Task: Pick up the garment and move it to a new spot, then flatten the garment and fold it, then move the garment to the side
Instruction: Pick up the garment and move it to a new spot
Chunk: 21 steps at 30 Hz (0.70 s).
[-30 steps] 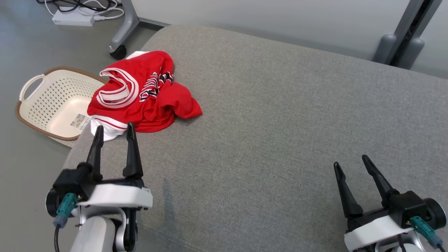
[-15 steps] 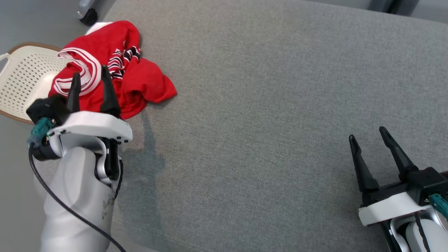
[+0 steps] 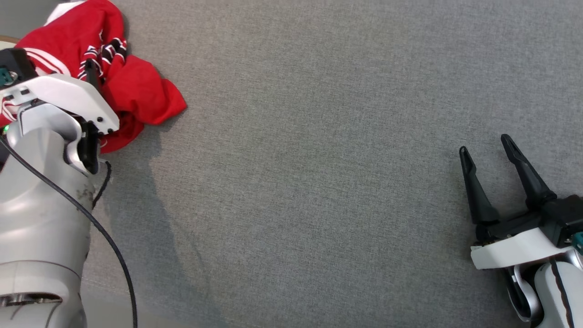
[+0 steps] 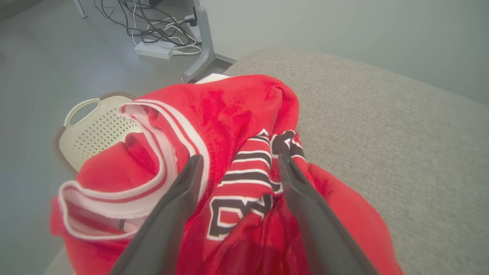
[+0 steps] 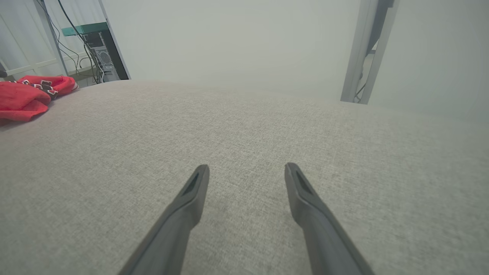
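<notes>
Left gripper (image 4: 238,160) reaches fwd at frame's upper left, pale forearm (image 3: 41,205) rising from lower left. Jaws spread wide, fingers astride the lettering on garment (image 4: 237,110); contact unclear. Right gripper (image 3: 485,143) at lower right, also spread, nothing in it, over bare cushion (image 3: 319,159). Garment is crumpled in upper-left corner, heap running diagonally, red flap pointing right. Vs 1 s ago: camera has tilted down; left tips were at garment's near edge, now over it.
</notes>
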Available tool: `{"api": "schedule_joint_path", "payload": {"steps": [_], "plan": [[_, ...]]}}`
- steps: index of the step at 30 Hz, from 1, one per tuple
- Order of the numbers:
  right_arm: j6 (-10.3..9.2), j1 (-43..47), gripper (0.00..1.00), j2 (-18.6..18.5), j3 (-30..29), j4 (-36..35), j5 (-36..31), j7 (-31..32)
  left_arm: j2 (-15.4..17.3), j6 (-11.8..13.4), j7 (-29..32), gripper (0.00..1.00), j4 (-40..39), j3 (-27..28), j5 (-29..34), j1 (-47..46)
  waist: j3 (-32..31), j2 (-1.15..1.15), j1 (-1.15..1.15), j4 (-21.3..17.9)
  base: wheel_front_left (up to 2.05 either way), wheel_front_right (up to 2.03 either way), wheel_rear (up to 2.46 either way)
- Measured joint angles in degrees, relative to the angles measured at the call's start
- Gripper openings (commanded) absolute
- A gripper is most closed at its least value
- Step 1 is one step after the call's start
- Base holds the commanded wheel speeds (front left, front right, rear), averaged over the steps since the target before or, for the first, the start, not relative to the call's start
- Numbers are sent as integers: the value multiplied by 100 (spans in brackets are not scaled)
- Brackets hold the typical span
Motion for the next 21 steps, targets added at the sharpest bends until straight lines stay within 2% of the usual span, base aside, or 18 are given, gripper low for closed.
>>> {"api": "schedule_joint_path", "payload": {"steps": [5, 8, 13, 16, 21], "plan": [[1, -135, 100, 49, -1, -78, 9, -1, 216, -47, 665, 100, 531, -78, 0, -323, 159, 0, 0, -133, 0, 0, 0], [1, -192, 100, 67, 15, -101, 15, -1, 241, -138, 953, 100, 700, -134, -7, -416, 231, 0, 0, -202, 0, 0, 0], [1, -259, 100, 119, 60, -102, 62, -3, 297, -220, 1114, 100, 831, -147, -60, -438, 298, 0, 0, -311, 0, 0, 0], [1, -308, 100, 140, 77, -89, 68, -2, 323, -269, 1082, 0, 864, -133, -126, -419, 318, 0, 0, -364, 0, 0, 0], [1, -335, 100, 180, 81, -27, 96, -8, 333, -321, 700, 0, 878, -79, -210, -298, 279, 0, 0, -414, 0, 0, 0]]}}
